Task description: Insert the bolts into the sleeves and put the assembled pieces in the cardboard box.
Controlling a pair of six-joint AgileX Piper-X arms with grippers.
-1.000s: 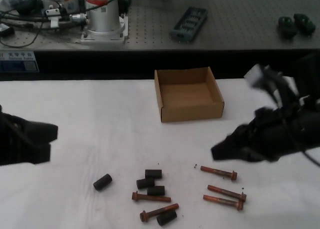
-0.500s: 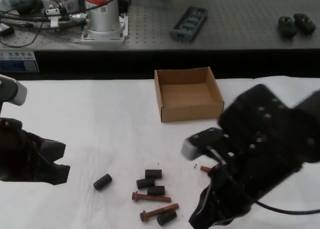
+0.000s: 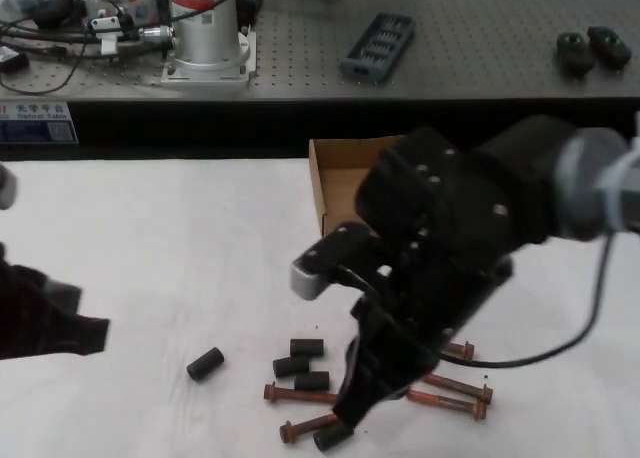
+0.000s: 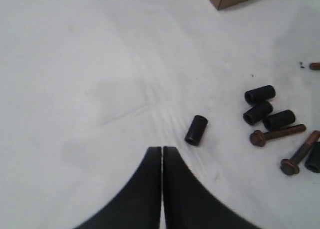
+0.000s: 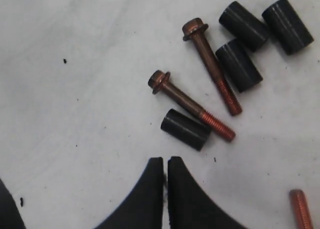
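Note:
Several rusty bolts and short black sleeves lie loose on the white bench. My right gripper (image 5: 165, 165) is shut and empty; it hovers just short of a sleeve (image 5: 185, 129) that lies against a bolt (image 5: 190, 105). A second bolt (image 5: 211, 66) and three more sleeves (image 5: 239, 66) lie beyond. In the high view the right arm covers the middle, its gripper (image 3: 350, 415) above the front bolt (image 3: 312, 425). My left gripper (image 4: 162, 155) is shut and empty, a short way from a lone sleeve (image 4: 196, 130). The cardboard box (image 3: 335, 183) stands behind, partly hidden.
Three bolts (image 3: 455, 387) lie to the right of the right arm. The left arm (image 3: 45, 323) sits at the bench's left edge, with open white surface between it and the lone sleeve (image 3: 205, 364). A metal post (image 3: 205, 23) and a dark rack (image 3: 378, 43) stand on the far table.
The right arm has swung in from the right side to hang over the cluster of bolts and sleeves, hiding part of the box. The left arm has shifted a little at the left edge.

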